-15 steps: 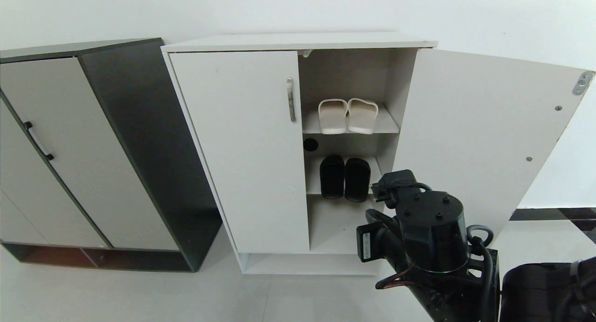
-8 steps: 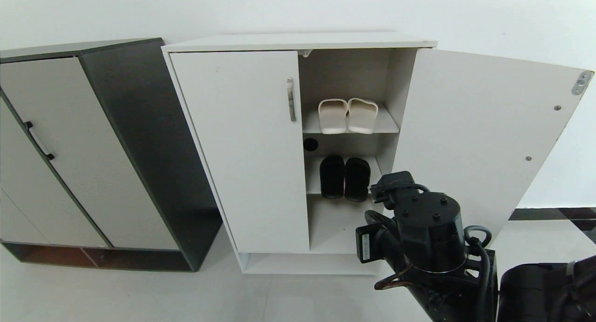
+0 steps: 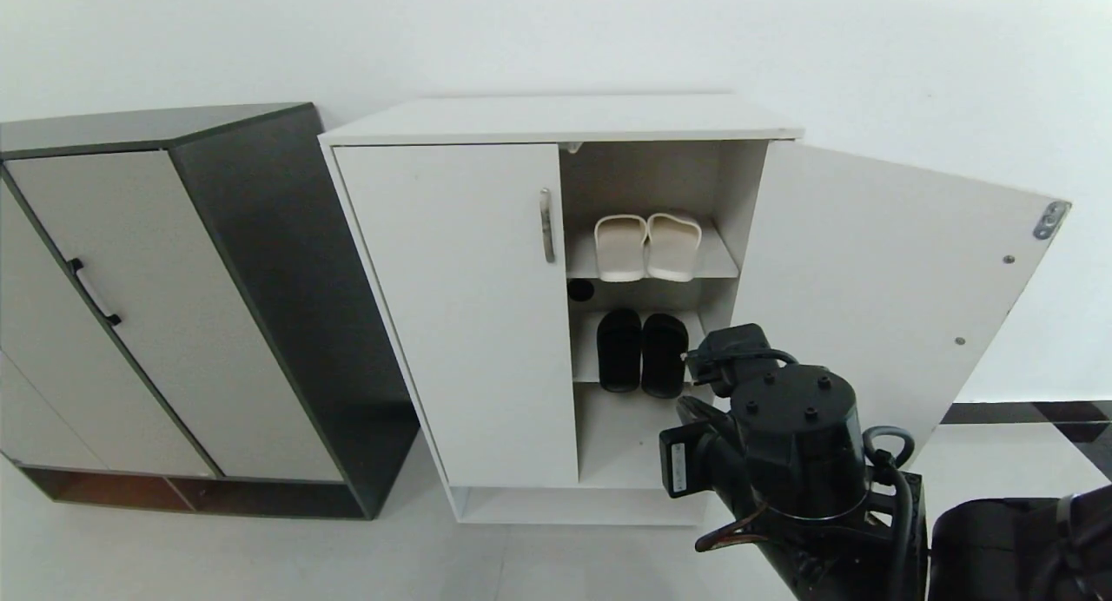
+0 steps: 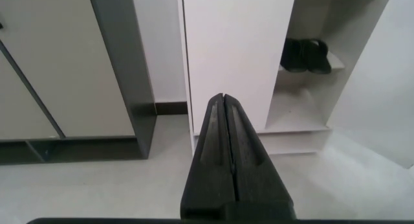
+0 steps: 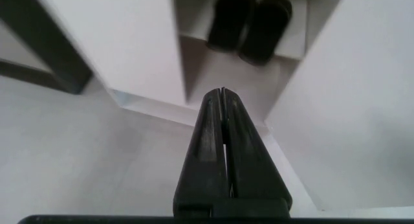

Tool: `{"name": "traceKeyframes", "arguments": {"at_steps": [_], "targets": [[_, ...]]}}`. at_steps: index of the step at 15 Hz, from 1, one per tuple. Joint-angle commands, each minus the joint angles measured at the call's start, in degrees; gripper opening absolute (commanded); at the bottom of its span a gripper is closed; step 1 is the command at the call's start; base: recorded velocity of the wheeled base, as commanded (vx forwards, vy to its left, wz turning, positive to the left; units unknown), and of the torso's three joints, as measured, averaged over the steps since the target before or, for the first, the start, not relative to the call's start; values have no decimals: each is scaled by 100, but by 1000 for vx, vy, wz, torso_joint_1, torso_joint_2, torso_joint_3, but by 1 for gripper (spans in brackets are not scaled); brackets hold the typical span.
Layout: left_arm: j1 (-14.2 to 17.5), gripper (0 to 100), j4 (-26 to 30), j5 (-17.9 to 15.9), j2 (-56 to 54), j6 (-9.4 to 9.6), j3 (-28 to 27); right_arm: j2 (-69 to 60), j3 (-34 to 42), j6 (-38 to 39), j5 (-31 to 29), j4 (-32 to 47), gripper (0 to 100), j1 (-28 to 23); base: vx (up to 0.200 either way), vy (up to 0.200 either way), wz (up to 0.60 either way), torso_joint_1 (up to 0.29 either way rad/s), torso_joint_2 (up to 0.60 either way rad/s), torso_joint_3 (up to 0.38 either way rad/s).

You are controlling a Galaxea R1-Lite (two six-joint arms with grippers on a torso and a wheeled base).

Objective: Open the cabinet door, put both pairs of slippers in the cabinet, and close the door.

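White pair (image 3: 647, 247) above black pair (image 3: 643, 351) sat in the cabinet (image 3: 556, 119), one door (image 3: 886, 271) swung wide. Left gripper (image 4: 223, 98) and right gripper (image 5: 223, 92) were closed, empty.

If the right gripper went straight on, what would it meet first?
Likely the cabinet's bottom compartment, under the black slippers. Nothing shows between it and the right gripper, though depth is unclear.

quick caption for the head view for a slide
White cabinet with its right door open, white slippers shelved above black slippers inside.
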Motion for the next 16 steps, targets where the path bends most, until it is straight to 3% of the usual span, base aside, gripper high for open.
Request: {"name": "traceKeyframes", "arguments": {"at_steps": [1,16], "targets": [[0,0,4,1,6,-3,2,4,3,-1,0,-3,0,-5,0,0,0,95,-486,-349],[-9,0,4,1,6,-3,2,4,3,-1,-9,6,0,-5,0,0,0,163,-480,-323]]}}
